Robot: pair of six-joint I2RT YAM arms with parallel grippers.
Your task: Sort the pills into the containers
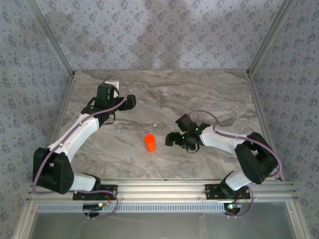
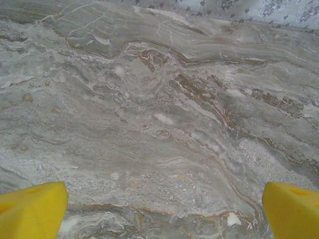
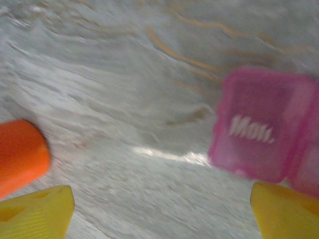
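Over the marble table (image 3: 124, 99), I hold my right gripper (image 3: 159, 211) spread wide. The pink container (image 3: 259, 124) lies just ahead, toward the right of the wrist view (blurred), and the orange bottle (image 3: 20, 152) lies to the left. My left gripper (image 2: 162, 211), also spread, hangs well apart, so the right arm is nearer.

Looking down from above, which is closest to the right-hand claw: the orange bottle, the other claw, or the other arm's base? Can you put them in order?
Measured from the right gripper in the overhead view:
1. Orange bottle, just to its left.
2. Left gripper, farther back and to the left.
3. Left arm's base, far off at the near left edge.
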